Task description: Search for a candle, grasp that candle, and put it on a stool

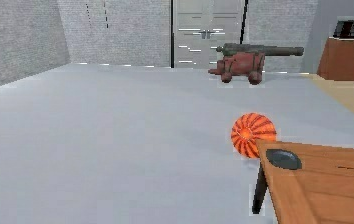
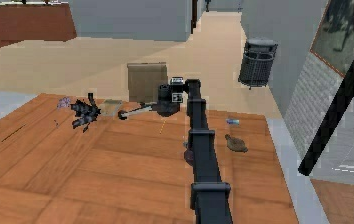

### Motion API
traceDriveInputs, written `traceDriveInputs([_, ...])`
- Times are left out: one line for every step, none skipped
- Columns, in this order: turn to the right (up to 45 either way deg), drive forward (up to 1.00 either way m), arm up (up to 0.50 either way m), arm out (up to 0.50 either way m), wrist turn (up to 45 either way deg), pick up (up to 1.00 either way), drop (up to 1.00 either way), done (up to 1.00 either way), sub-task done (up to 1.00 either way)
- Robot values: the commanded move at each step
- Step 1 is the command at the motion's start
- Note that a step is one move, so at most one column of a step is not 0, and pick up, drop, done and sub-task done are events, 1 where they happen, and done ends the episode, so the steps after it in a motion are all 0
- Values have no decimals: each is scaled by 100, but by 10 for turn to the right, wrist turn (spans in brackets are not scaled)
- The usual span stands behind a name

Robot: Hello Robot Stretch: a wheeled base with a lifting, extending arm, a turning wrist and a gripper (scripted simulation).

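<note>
Standing behind the gripper (image 2: 122, 115), a brown box (image 2: 145, 78), contents seemingly hidden.

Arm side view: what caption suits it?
Robot arm stretched over a wooden table, tool at its end, box and bin beyond.

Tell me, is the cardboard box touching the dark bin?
Apart. The arm side view shows bare floor between the cardboard box and the dark bin.
</note>
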Motion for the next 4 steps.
traceDriveInputs([0, 0, 0, 0, 450, 0, 0, 0, 0])
traceDriveInputs([0, 0, 0, 0, 330, 0, 0, 0, 0])
traceDriveInputs([0, 0, -30, 0, 0, 0, 0, 0, 0])
traceDriveInputs([0, 0, 0, 0, 0, 100, 0, 0, 0])
